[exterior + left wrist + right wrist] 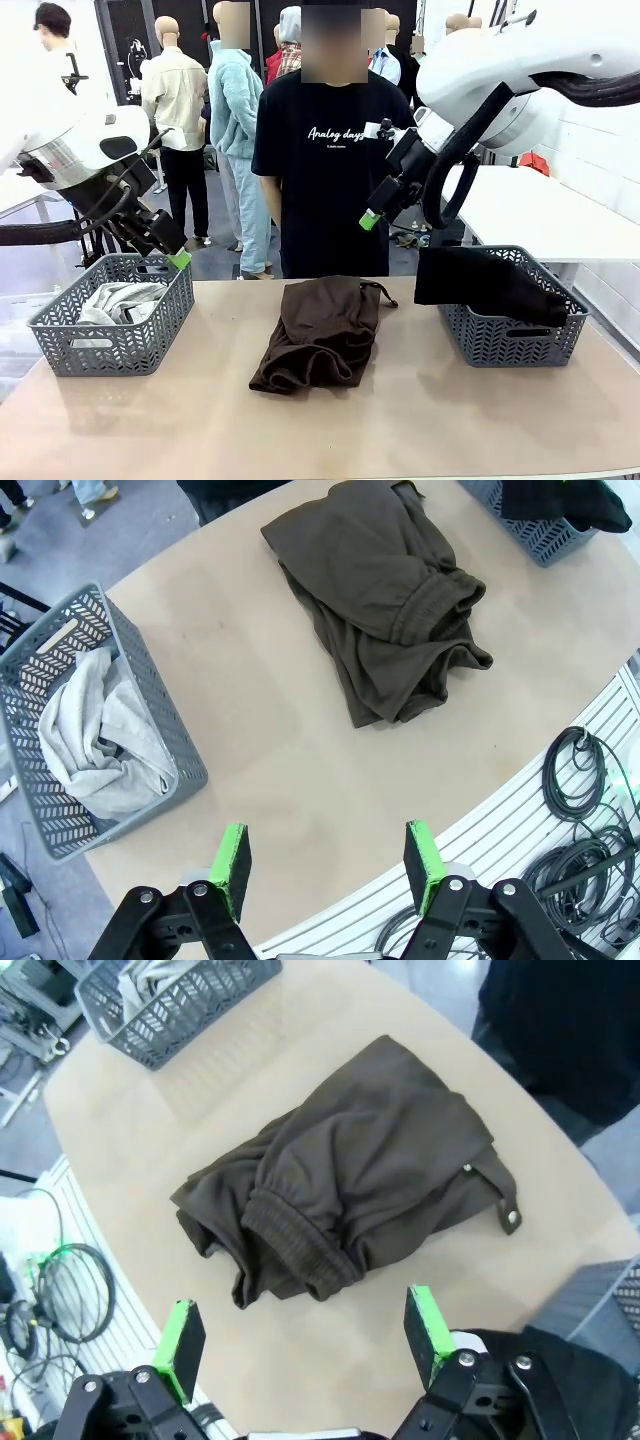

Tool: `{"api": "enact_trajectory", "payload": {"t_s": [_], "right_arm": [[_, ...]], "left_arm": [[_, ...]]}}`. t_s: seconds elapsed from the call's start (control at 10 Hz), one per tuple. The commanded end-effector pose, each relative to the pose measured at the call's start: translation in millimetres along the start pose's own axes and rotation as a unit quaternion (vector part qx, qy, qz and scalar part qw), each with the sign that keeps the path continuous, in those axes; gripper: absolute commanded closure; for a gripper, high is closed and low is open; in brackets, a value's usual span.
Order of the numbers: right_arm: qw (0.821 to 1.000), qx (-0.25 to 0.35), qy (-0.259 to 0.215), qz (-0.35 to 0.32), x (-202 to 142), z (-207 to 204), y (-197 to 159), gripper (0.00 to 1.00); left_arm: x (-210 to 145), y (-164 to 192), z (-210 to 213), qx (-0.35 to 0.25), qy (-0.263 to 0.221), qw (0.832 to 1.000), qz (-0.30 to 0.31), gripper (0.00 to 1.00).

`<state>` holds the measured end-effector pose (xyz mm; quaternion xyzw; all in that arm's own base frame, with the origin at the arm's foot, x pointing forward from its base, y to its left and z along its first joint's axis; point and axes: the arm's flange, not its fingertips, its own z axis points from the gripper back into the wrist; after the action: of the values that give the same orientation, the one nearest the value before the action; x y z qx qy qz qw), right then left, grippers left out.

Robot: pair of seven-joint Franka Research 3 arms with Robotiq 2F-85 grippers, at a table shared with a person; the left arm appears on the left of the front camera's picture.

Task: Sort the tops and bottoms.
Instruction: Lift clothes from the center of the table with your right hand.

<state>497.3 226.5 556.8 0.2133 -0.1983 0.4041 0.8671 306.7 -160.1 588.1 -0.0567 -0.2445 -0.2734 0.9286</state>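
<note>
Brown garment lies on table below open right claw.

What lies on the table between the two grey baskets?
In the front view, only the dark brown garment lies between the left basket and the right basket, on otherwise bare tabletop.

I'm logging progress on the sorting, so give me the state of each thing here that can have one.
Dark brown drawstring cloth garment: crumpled on the table, unsorted.
Pale grey-blue cloth garment: bunched inside the left basket.
Black cloth garment: draped over the right basket's rim.
Left grey plastic lattice basket: upright, holding cloth.
Right grey plastic lattice basket: upright, holding cloth.
Left gripper: open, empty.
Right gripper: open, empty.
</note>
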Motion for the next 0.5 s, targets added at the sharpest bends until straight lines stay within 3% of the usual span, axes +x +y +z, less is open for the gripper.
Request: {"api": "enact_trajectory", "payload": {"t_s": [0.0,0.4], "right_arm": [[0.999,-0.026,0.028,-0.034,17.1,-30.0,21.3,0.00],[0.986,-0.038,0.151,-0.061,49.0,-120.2,25.6,0.00]], "left_arm": [[2.1,1.4,0.9,0.000,-0.003,1.000,0.001,0.20],[2.1,1.4,0.9,0.000,-0.003,1.000,0.001,0.20]]}}
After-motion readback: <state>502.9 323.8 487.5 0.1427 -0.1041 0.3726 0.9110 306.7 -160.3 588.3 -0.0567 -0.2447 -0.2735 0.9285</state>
